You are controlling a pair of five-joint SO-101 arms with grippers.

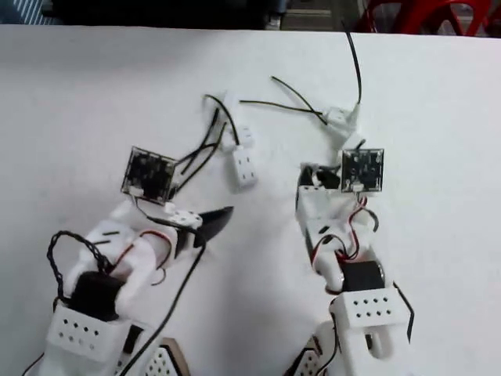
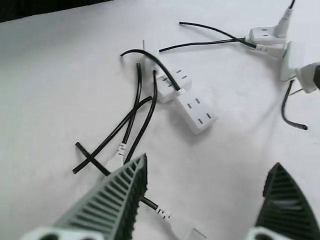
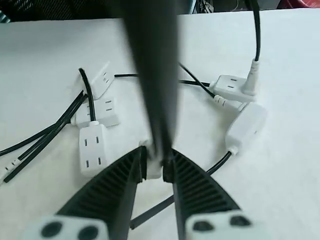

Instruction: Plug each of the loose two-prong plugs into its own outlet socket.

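Two white outlet blocks lie together mid-table, one closer to the arms and one behind it, among several black cables. A third socket piece lies just beyond them. My left gripper hangs open short of these blocks, holding nothing. A loose two-prong plug lies on the table under it. My right gripper is shut on a small white plug whose black cable runs up past the camera.
Toward the far right lies another white outlet with a black cord plugged in, and next to it a white adapter body. The table's far edge runs along the back.
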